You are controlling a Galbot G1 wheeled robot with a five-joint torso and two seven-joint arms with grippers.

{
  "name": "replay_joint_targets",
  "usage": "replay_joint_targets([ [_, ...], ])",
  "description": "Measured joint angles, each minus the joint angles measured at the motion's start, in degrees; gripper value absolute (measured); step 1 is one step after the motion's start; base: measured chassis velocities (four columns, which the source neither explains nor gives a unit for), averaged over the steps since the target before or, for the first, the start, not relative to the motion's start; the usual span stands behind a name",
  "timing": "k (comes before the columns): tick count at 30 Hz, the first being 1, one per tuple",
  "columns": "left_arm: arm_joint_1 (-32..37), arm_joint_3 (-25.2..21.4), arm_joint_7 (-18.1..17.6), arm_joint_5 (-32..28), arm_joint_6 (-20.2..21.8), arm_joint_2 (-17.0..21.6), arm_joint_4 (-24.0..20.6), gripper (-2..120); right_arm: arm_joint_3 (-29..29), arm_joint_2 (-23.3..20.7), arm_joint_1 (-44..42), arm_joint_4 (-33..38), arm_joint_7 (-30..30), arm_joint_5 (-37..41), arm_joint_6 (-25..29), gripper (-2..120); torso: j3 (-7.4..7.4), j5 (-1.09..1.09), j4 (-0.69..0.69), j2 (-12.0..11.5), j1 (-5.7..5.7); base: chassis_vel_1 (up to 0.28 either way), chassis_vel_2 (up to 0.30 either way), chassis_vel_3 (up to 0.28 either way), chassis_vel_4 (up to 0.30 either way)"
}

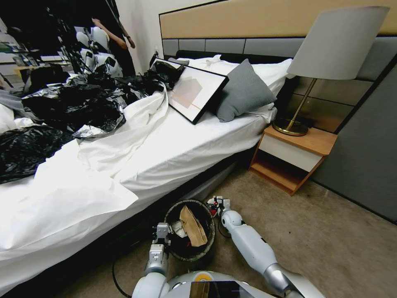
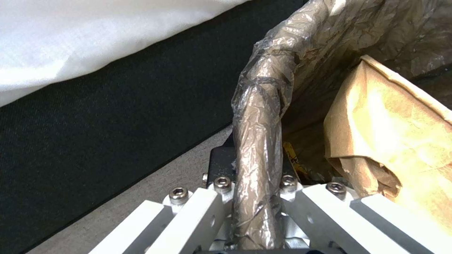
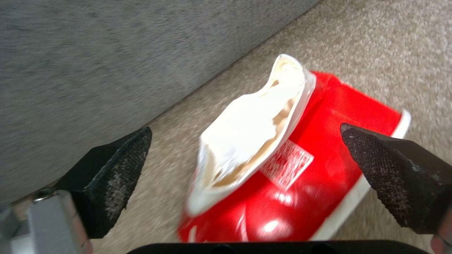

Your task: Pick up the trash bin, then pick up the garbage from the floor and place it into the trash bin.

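Note:
The trash bin [image 1: 211, 242] stands on the carpet beside the bed, lined with a brownish bag. A tan paper bag [image 1: 193, 227] and some white scraps lie inside it. My left gripper [image 1: 162, 231] is shut at the bin's bag-covered rim [image 2: 256, 134], with the tan paper bag [image 2: 391, 141] close by. My right gripper [image 1: 218, 203] is low over the floor just beyond the bin, by the bed base. It is open, its two black pads [image 3: 118, 173] straddling a crumpled red-and-white packet of garbage [image 3: 301, 176] on the carpet.
The bed [image 1: 173, 153] with white sheets, black plastic bags, a framed picture and a grey cushion fills the left. A wooden nightstand [image 1: 295, 157] with a lamp stands at the far right, against a grey wall. Open carpet [image 1: 322, 240] lies to the right.

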Motion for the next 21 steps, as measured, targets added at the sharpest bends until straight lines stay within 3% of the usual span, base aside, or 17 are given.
replay_joint_targets([
  [6,0.26,-0.02,-0.04,0.16,-0.05,-0.16,-0.01,1,0.59,0.55,0.96,-2.79,-0.83,-0.95,1.19,91,0.00,0.00,0.01,0.00,0.00,0.000,0.000,0.000,0.000],
  [21,-0.01,0.12,-0.07,0.46,0.01,-0.19,-0.11,1,2.47,0.85,-0.21,-5.67,-2.83,-2.70,4.10,34,0.00,0.00,0.01,0.00,0.00,0.000,0.000,0.000,0.000],
])
